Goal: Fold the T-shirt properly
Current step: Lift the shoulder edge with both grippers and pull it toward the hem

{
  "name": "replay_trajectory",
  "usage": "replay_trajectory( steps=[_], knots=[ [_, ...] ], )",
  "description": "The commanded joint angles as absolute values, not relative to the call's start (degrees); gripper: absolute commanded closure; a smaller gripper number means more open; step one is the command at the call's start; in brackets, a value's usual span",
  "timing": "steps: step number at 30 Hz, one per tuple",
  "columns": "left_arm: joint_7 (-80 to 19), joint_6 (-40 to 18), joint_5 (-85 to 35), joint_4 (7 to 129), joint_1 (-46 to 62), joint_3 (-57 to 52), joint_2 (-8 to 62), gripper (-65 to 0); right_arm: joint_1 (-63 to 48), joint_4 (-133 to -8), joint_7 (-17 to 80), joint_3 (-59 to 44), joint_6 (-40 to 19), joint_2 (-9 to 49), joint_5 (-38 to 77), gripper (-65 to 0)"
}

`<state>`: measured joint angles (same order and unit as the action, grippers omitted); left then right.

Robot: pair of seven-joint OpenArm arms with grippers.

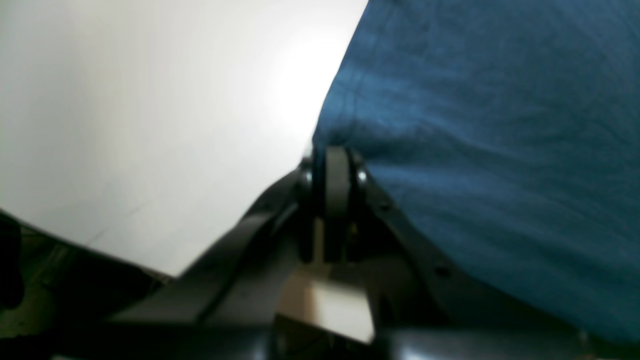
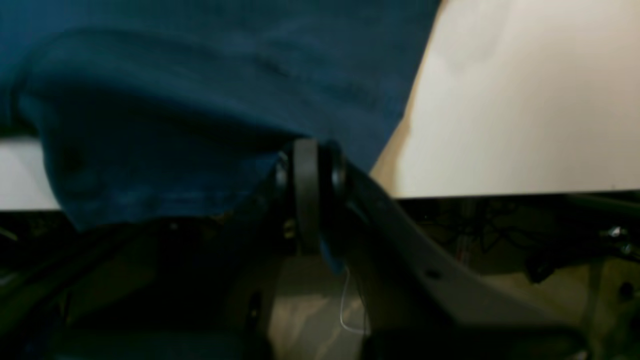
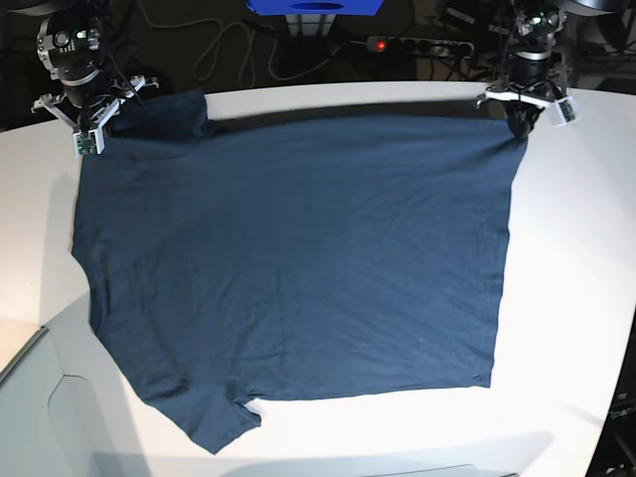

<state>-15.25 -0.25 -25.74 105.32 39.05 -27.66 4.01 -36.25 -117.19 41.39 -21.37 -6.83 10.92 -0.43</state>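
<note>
White tabletop (image 3: 576,298), cables beyond its far edge. The dark navy-blue cotton T-shirt (image 3: 298,268) lies spread flat across it. Left hand (image 3: 519,127) pinches cloth near the far right corner; right hand (image 3: 91,139) pinches cloth near the far left corner.

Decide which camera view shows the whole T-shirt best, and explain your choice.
The base view: the T-shirt lies spread on the white table, outline and one sleeve visible. Each wrist view shows only a blurred close-up of blue cloth pinched in the left gripper and the right gripper.
</note>
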Motion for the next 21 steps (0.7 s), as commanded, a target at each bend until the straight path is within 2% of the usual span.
replay_trajectory(
  steps=[1,10,21],
  knots=[
    [-13.93,-0.13,-25.98,106.15,40.13,-28.00,4.35,0.0,-36.70,-118.20,40.48,-21.85,-7.52,11.38,-0.66,-0.1],
    [-13.93,-0.13,-25.63,106.24,40.75,-28.00,1.89,0.0,-36.97,-120.04,40.13,-21.58,-7.52,11.38,-0.57,-0.1],
    [-14.46,-0.13,-25.45,106.07,31.78,-28.00,2.33,0.0,-26.51,-118.64,40.66,-21.41,-7.52,11.47,-0.66,-0.1]
  ],
)
